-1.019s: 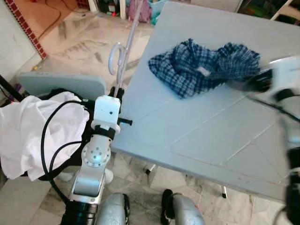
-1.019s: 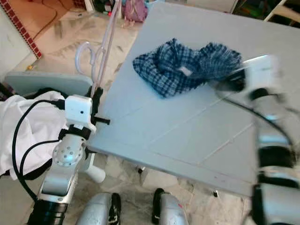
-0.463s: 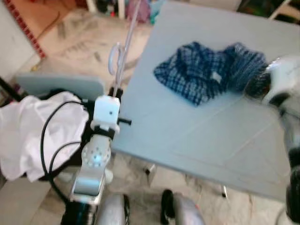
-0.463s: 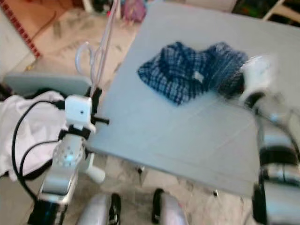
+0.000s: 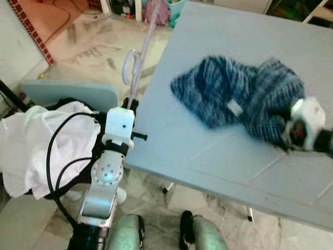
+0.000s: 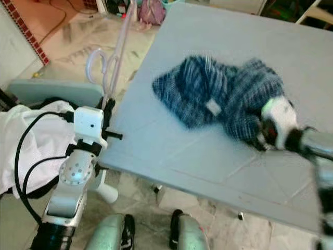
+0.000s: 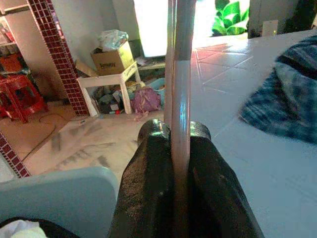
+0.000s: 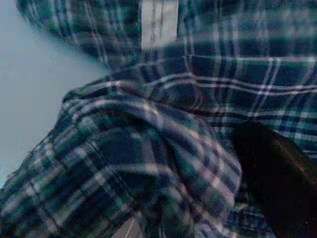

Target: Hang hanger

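Pale pink plastic runs upright through the left hand (image 7: 181, 163), whose two black fingers (image 7: 143, 198) are pressed together on the stem of the hanger (image 5: 136, 73). That hand sits just off the near left corner of the grey desk (image 5: 208, 151), and the hanger rises from it beside the desk's left edge, its hook curling out over the marble floor (image 5: 88, 47).

On the desk lies a crumpled blue checked shirt (image 5: 244, 99), blurred in the head views, with a small white label (image 5: 235, 108) showing near its middle. The right hand (image 5: 291, 136) is at the shirt's right end, buried in the cloth; in its wrist view one black finger (image 8: 277, 173) lies against the plaid folds, and I cannot tell whether that hand is apart or together.

Left of the robot, a white cloth (image 5: 36, 146) is heaped over a grey chair (image 5: 67, 94).
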`<state>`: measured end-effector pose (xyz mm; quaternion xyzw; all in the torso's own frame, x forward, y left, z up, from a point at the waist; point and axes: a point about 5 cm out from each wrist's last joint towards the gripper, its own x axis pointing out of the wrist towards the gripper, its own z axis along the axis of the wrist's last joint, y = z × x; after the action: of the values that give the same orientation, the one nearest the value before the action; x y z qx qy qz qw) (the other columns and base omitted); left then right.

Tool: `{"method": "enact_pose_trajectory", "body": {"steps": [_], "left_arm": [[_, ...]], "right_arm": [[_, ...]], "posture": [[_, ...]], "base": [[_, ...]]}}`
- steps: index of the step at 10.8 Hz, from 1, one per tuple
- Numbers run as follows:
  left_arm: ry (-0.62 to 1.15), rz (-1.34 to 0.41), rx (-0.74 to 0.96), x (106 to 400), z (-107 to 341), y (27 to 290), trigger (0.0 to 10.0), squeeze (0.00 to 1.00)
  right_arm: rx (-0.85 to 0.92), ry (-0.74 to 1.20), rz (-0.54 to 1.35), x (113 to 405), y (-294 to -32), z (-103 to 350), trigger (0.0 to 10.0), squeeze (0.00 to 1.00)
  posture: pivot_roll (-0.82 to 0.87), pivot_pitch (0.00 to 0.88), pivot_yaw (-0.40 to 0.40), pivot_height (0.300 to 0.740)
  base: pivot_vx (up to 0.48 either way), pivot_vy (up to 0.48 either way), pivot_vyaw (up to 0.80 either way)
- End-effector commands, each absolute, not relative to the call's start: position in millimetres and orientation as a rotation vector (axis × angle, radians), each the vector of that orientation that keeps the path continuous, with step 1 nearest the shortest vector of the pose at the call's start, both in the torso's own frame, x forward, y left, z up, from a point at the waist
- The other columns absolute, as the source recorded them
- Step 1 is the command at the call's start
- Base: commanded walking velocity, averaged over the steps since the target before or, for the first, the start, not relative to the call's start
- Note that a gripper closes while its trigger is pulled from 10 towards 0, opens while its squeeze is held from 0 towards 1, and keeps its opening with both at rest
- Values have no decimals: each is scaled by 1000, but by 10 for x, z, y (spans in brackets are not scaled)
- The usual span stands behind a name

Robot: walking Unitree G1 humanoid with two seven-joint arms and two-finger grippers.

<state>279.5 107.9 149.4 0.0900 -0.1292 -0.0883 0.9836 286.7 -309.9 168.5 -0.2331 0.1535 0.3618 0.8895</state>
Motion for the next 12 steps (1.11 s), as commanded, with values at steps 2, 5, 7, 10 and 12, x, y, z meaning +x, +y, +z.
{"method": "enact_pose_trajectory", "body": {"steps": [2,5,7,10,12], "left_arm": [[-234,-225,173,2754,1442,998,10000,0],[-228,-230,166,2740,1432,977,10000,0],[-228,-221,164,2736,1432,980,10000,0],[-226,-215,165,2727,1431,997,10000,0],[-225,-221,162,2729,1430,982,10000,0]], "right_arm": [[-614,513,907,2699,-3089,1575,10000,1000],[-183,369,1056,2756,-2661,1619,10000,1000],[70,231,442,3326,-2700,1511,10000,1000],[383,19,-481,3345,-3454,1657,10000,471],[267,-14,-514,3326,-3554,1799,10000,0]], "posture": [[41,208,8,740],[43,214,-5,740],[54,215,-11,740],[59,217,-9,740],[44,218,-10,740]], "base": [[0,0,0],[0,0,0],[0,0,0],[0,0,0],[0,0,0]]}}
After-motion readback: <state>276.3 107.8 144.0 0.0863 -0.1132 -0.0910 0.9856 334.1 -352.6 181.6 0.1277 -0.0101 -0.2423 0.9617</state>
